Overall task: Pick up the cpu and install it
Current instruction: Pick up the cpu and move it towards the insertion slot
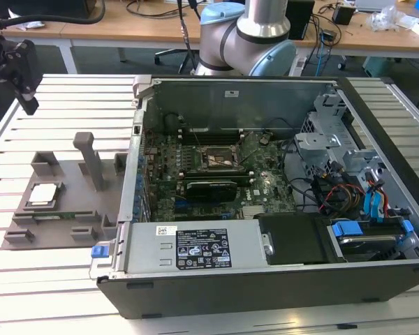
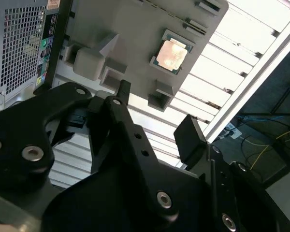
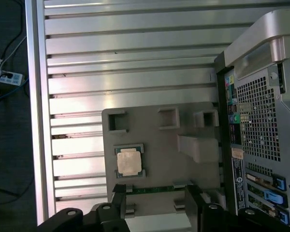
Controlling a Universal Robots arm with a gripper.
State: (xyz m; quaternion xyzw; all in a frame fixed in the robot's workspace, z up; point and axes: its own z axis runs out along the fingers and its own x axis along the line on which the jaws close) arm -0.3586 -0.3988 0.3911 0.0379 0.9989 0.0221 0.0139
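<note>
Hovering over the far corner of a slatted metal table [image 1: 56, 279], at the exterior view's left, a robot arm's black claw [image 1: 28, 101] hangs with its two fingers spread apart and nothing between them. Both wrist views show the gap between the fingers [image 3: 119, 195], and the claw [image 3: 155, 192] touches nothing.

The cpu [image 1: 43, 195], a small square chip with a silvery top, lies flat in a shallow seat on a grey holder tray [image 1: 73, 183]. The tray rests on the table just beside the open computer case [image 1: 265, 286], on the exterior view's left of it. The first wrist view shows the cpu [image 3: 129, 161] from above, near the edge of the tray [image 3: 159, 145] farthest from the case, with the case's perforated rear panel [image 3: 261, 121] alongside. In the second wrist view the cpu [image 2: 173, 54] sits on the tray [image 2: 135, 29] beyond the spread claw [image 2: 157, 108], well apart from it.

Inside the case, the dark square socket [image 1: 220, 158] sits on the green circuit board, near its middle. A grey post [image 1: 91, 162] stands upright on the tray, between the cpu and the case. The arm's pale blue and silver base [image 1: 248, 35] rises behind the case.
</note>
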